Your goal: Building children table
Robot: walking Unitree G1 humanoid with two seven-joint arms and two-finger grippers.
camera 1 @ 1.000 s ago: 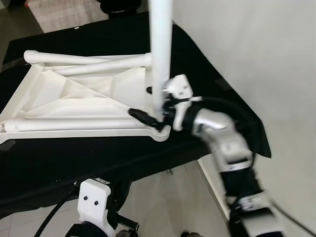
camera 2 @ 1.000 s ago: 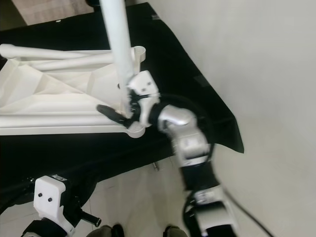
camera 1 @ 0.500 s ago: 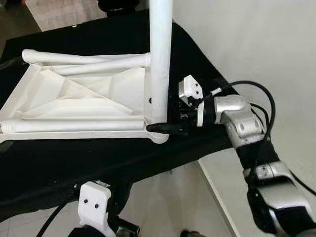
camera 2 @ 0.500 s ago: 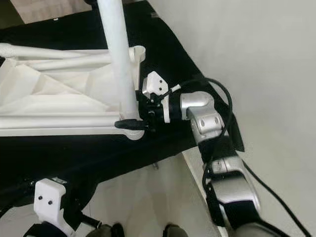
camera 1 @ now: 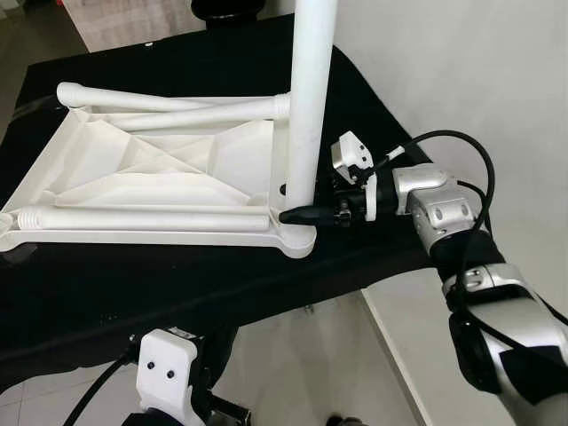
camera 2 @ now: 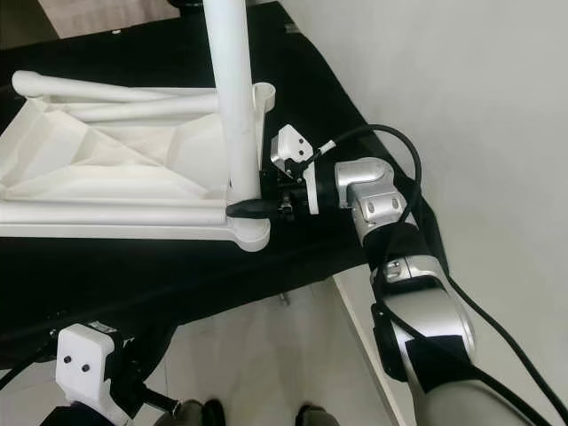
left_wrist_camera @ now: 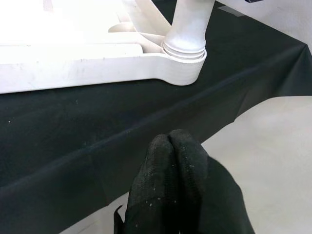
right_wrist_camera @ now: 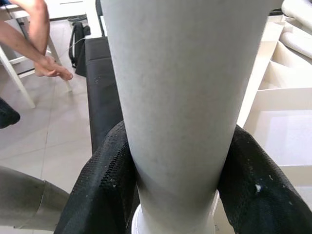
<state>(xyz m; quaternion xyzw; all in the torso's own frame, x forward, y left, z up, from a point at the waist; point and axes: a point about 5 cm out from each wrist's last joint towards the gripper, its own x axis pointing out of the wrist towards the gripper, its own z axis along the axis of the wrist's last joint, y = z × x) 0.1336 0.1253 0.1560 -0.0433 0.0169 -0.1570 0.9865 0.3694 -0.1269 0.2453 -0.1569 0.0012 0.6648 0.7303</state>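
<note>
Upright white table leg [camera 1: 311, 98] seated in corner socket of inverted white tabletop [camera 1: 151, 177] on black-draped desk [camera 1: 106, 275]; right gripper [right_wrist_camera: 170, 195] fingers clamp its base; looks light, stiff, smooth plastic—hold low; left gripper [left_wrist_camera: 176, 146] fingers together, idle.

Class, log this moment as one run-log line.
right gripper: shut on upright leg | leg: standing in tabletop corner socket | left gripper: shut, idle at desk's near edge
</note>
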